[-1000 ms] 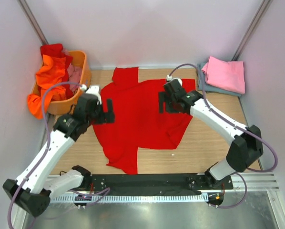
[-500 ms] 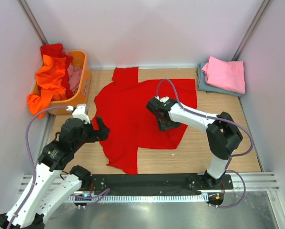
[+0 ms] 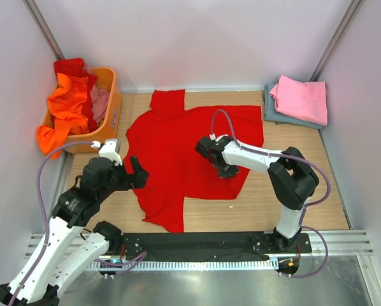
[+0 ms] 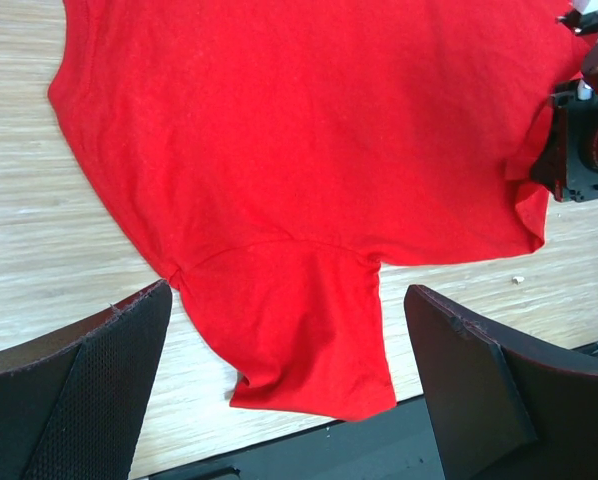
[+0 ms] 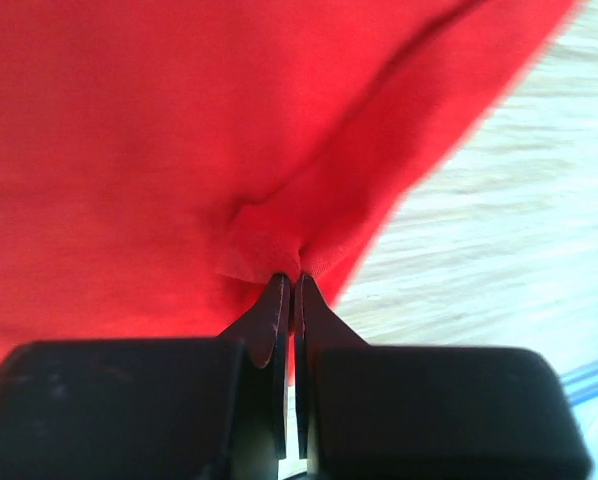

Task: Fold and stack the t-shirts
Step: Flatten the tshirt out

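Red t-shirt [image 3: 178, 146] lies spread flat mid-surface [image 3: 273, 204], with one sleeve toward the near edge. Right tool [image 5: 291, 285] is pinched tight on a small raised fold of the red t-shirt close to its right-hand edge; left tool [image 3: 137, 173] stands wide at the shirt's left edge, holding nothing. Pink t-shirt [image 3: 300, 99] sits folded on a grey-blue t-shirt [image 3: 269, 109] in the far right corner; orange t-shirt [image 3: 66, 105] hangs over the orange basket [image 3: 111, 102] at far left.

No text, brand, number or sign legible anywhere. Just faint red print [image 4: 591, 150] on the black body of the right tool [image 5: 292, 288], too small and blurred to read.
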You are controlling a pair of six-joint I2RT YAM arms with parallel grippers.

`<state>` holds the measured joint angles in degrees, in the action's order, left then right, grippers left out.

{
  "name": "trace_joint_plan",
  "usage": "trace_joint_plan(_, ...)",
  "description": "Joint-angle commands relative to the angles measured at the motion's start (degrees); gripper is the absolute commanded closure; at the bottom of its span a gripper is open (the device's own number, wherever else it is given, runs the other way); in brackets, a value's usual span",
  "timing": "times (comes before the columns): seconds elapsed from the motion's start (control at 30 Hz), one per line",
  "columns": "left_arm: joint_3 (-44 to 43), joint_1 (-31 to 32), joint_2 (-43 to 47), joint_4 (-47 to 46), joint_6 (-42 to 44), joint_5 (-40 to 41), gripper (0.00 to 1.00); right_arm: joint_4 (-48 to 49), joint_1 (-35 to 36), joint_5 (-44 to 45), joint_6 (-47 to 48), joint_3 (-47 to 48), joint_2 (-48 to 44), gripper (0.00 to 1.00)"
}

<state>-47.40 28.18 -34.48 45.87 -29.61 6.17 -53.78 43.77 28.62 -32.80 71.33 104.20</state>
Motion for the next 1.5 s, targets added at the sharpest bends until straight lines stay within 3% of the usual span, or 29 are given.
trace_joint_plan(0.0, 0.0, 0.5, 0.3, -2.4, 0.3, -0.3, 0.01, -4.0, 0.1, 8.5, -5.3, -1.9, -6.2, 0.99)
trace_joint_plan(0.1, 0.0, 0.8, 0.4, -2.6, 0.4, -0.5, 0.00, -9.0, -1.0, 11.9, -14.8, -6.2, -13.7, 0.99)
trace_joint_plan(0.23, 0.3, 0.9, 0.0, -2.9, 0.8, -1.4, 0.00, -9.6, -1.6, 8.7, -23.4, -14.4, -26.0, 0.98)
trace_joint_plan(0.3, 0.3, 1.1, -0.4, -3.2, 1.0, -2.4, 0.00, -11.5, -1.9, 8.9, -28.3, -18.3, -32.3, 0.82)
trace_joint_plan(0.33, 0.3, 1.2, -0.6, -3.2, 1.1, -2.5, 0.00, -12.6, -2.0, 9.6, -30.2, -20.1, -34.3, 0.63)
trace_joint_plan(0.4, 0.4, 1.4, -1.0, -3.3, 1.1, -2.7, 0.00, -14.5, -2.5, 10.8, -32.3, -21.3, -39.6, 0.03)
trace_joint_plan(0.43, 0.4, 1.5, -1.5, -3.4, 1.2, -3.0, 0.00, -14.2, -2.6, 10.8, -32.4, -22.2, -41.0, 0.00)
trace_joint_plan(0.63, 0.4, 1.5, -2.9, -3.4, 1.1, -2.8, 0.00, -14.5, -3.2, 13.2, -33.7, -19.7, -47.4, 0.00)
trace_joint_plan(0.8, 0.5, 1.5, -4.3, -3.3, 1.0, -2.4, 0.00, -1.6, -3.2, 5.3, -21.8, -20.6, -46.8, 0.01)
trace_joint_plan(0.9, 0.4, 1.5, -5.2, -3.3, 1.0, -2.3, 0.00, 1.0, -3.2, 2.7, -20.1, -21.3, -37.9, 0.16)
trace_joint_plan(0.93, 0.4, 1.5, -5.3, -3.2, 1.0, -2.2, 0.00, 1.8, -3.2, 1.5, -19.7, -21.8, -35.7, 0.28)
trace_joint_plan(1.07, 0.4, 1.5, -5.3, -3.0, 0.8, -1.5, 0.00, 7.8, -3.3, 0.7, -18.7, -24.4, -29.7, 0.59)
trace_joint_plan(1.13, 0.4, 1.5, -5.2, -3.1, 0.8, -1.4, 0.00, 10.8, -3.7, -0.1, -18.3, -25.8, -28.0, 0.64)
trace_joint_plan(1.4, 0.4, 1.6, -5.9, -3.0, 0.8, -1.4, 0.00, 14.1, -5.2, -1.6, -16.8, -27.0, -22.4, 0.69)
trace_joint_plan(1.47, 0.4, 1.6, -5.6, -3.0, 0.8, -1.3, 0.00, 14.0, -5.4, -1.5, -16.9, -28.1, -22.5, 0.75)
